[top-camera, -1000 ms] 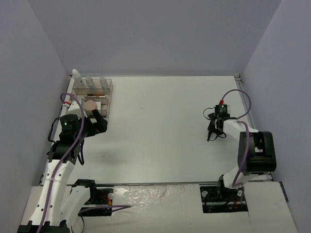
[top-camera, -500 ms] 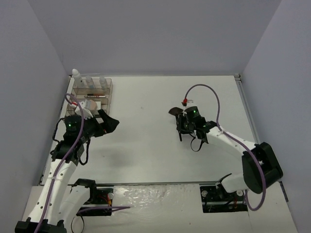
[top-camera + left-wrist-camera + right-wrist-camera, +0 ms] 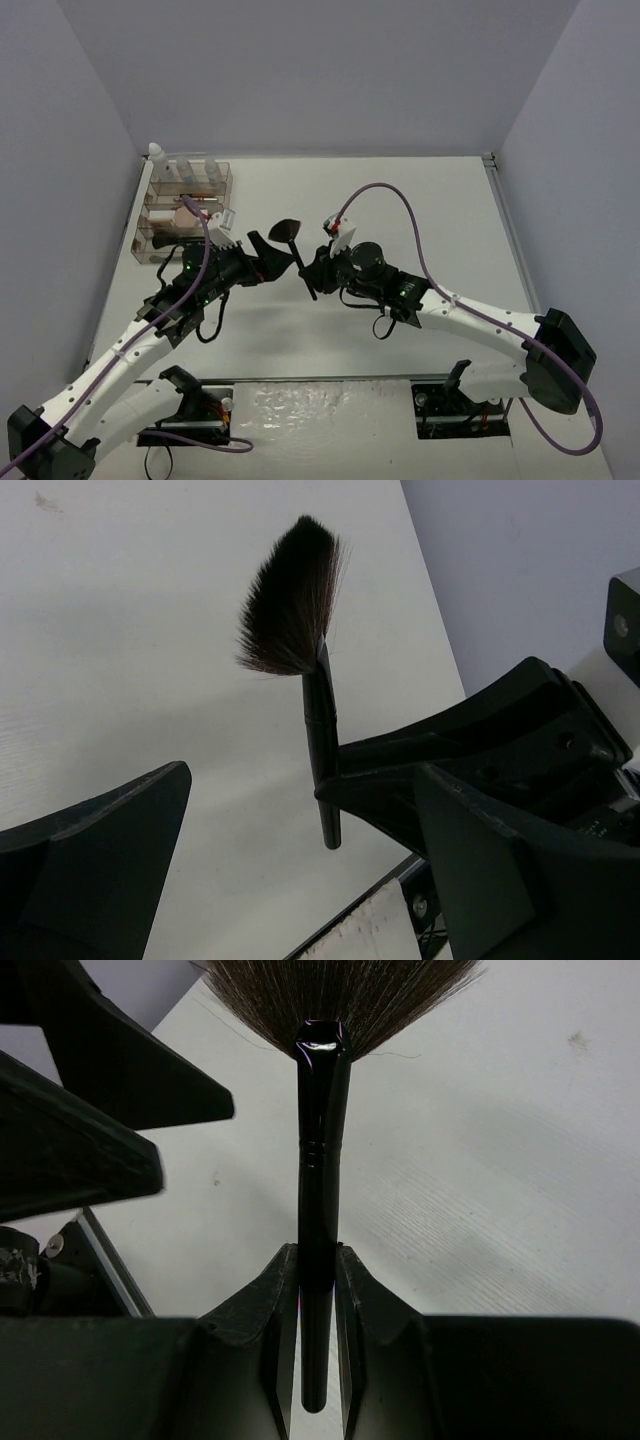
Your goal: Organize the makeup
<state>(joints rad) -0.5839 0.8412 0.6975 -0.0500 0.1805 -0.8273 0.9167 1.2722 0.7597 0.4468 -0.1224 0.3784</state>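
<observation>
Right gripper [image 3: 318, 1270], clamped on the brush [image 3: 322, 1110] handle, has swung to mid-table while the wide-open left gripper [image 3: 268, 257] comes up to meet it, so looks like a handoff toward the organizer [image 3: 228, 190].

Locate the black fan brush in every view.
Top external: fan brush mid-table, handle slanting toward the arm bases.
Left wrist: fan brush centre frame, bristles up.
Right wrist: fan brush centre, upright, bristles cut by the top edge.
Shared landmark: right claw pinching its handle.
</observation>
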